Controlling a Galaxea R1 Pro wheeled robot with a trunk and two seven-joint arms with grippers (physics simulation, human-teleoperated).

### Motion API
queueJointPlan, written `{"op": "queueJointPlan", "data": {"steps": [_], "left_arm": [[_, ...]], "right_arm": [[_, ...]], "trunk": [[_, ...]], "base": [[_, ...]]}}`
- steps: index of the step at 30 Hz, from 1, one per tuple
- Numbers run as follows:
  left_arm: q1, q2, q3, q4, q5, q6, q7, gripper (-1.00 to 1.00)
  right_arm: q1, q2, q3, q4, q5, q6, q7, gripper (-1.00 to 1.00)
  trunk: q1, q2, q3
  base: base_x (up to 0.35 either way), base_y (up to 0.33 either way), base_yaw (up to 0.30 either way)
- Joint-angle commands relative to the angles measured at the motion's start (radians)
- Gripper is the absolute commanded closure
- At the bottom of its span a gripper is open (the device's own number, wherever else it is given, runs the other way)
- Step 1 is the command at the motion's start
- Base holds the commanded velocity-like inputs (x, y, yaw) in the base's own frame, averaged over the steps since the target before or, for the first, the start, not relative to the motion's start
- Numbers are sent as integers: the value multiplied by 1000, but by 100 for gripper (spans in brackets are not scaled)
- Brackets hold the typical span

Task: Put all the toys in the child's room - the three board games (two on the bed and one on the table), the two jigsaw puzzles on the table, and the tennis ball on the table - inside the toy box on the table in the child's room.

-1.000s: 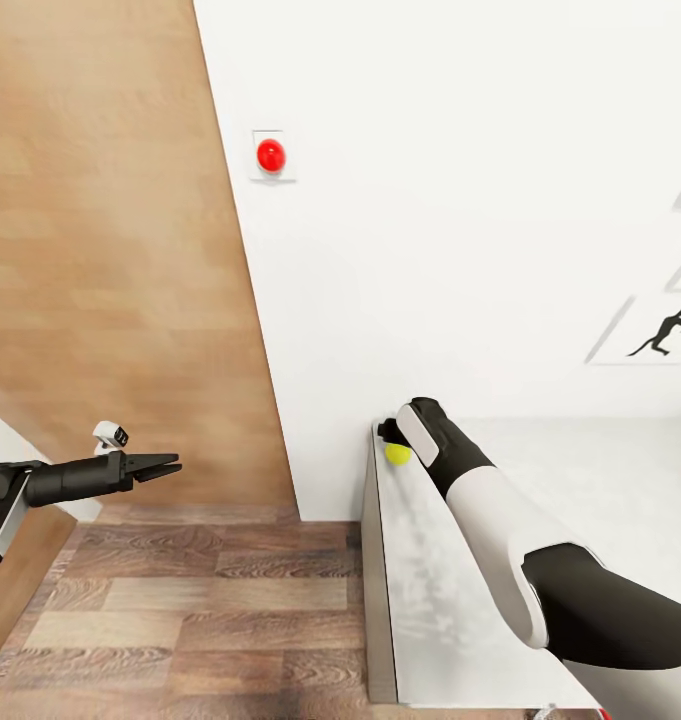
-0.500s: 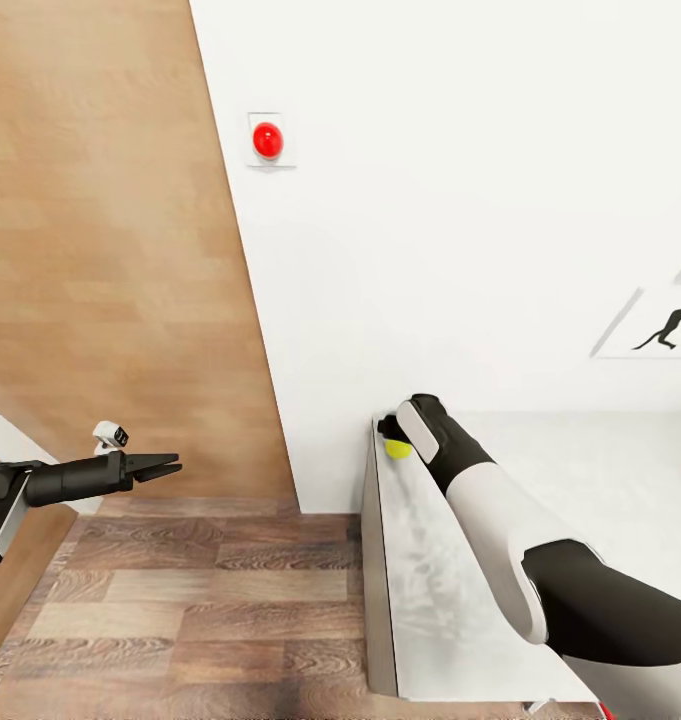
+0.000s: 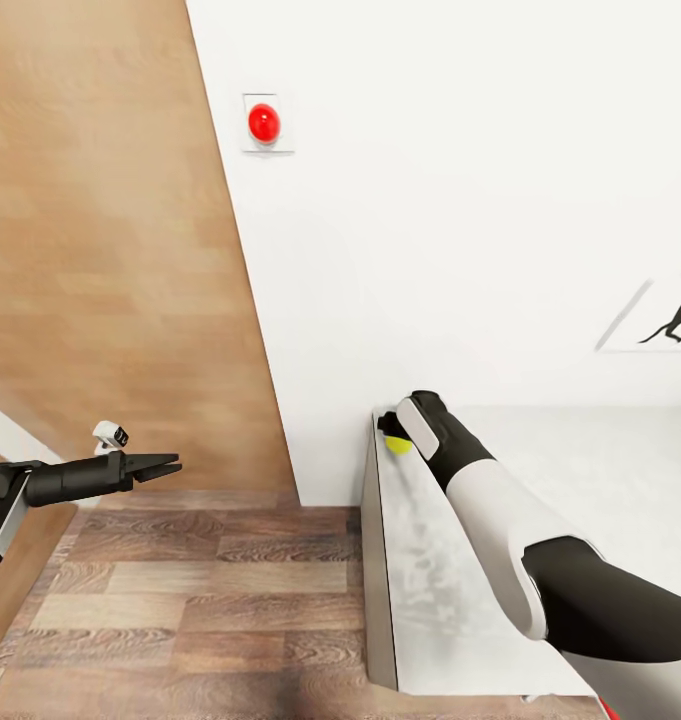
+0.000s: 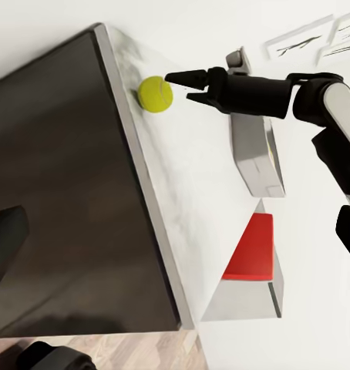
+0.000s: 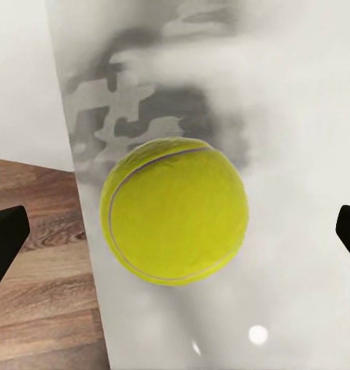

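The yellow-green tennis ball [image 3: 398,445] lies on the white table [image 3: 420,600] at its far left corner, against the wall. My right gripper [image 3: 388,428] is down at the ball and open, with a fingertip [image 5: 5,239] on either side of the tennis ball [image 5: 173,222] and not touching it. From the left wrist the tennis ball [image 4: 155,93] sits just ahead of my right gripper [image 4: 176,86]. Off to the left, my left gripper [image 3: 170,466] hangs open and empty over the wooden floor.
A clear-sided container with a red face [image 4: 252,258] and a grey box [image 4: 256,154] stand further along the table. A red button [image 3: 264,123] is on the white wall. A wood-panelled wall [image 3: 110,250] rises at the left above the plank floor [image 3: 200,600].
The head view has drifted, so the wall button and the picture sit higher. My right gripper stays at the ball. The left arm has not moved.
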Motion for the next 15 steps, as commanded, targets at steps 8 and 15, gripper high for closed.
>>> {"op": "queueJointPlan", "data": {"steps": [8, 15], "left_arm": [[-1, 0, 0, -1, 0, 11, -4, -100], [-1, 0, 0, 0, 0, 10, -4, -100]], "right_arm": [[-17, 0, 3, -1, -10, 4, -9, -100], [-20, 0, 2, -1, -10, 4, -9, -100]], "trunk": [[0, -2, -15], [0, -2, -27]], "base": [[0, 0, 0], [0, 0, 0]]}}
